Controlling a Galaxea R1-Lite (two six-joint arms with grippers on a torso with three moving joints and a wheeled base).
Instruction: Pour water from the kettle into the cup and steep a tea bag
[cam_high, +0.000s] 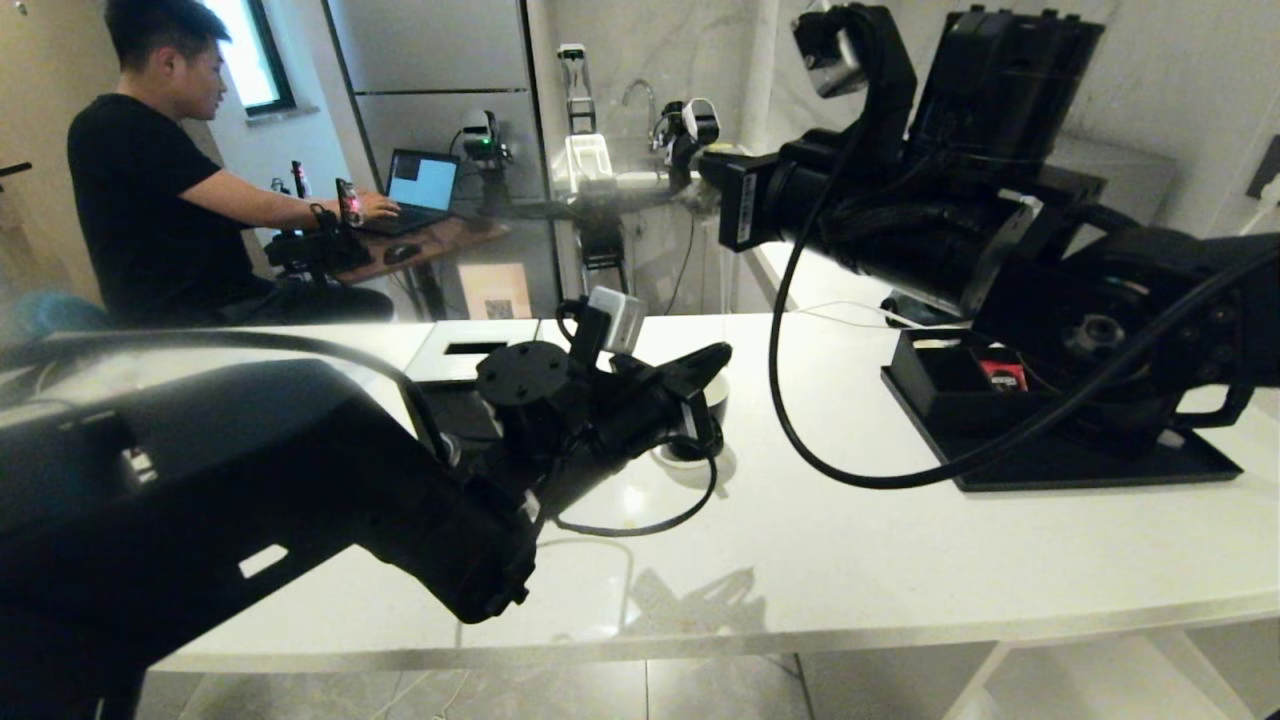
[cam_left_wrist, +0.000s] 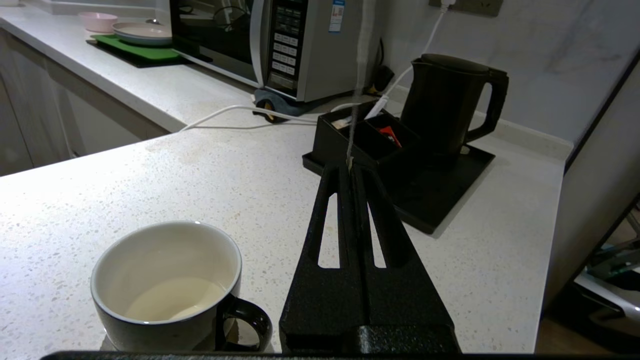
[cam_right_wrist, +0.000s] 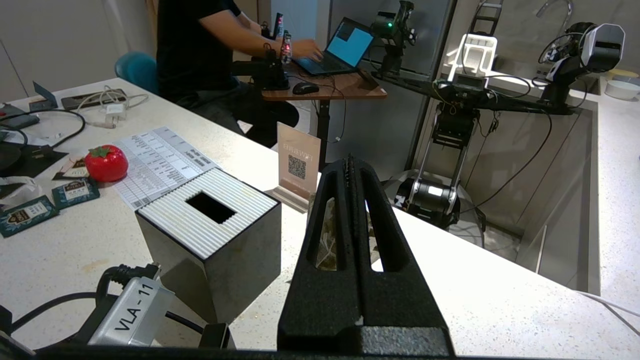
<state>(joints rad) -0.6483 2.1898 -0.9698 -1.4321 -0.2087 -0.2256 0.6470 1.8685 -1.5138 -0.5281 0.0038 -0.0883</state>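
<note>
Black left gripper (cam_left_wrist: 351, 167) hovers beside the cup (cam_left_wrist: 167, 290), jaws pinching the tea bag's string (cam_left_wrist: 356, 105).

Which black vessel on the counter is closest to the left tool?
The cup, the small glossy mug with a white inside, sitting right beside the left tool. The tall kettle stands farther off on the black tray.
</note>
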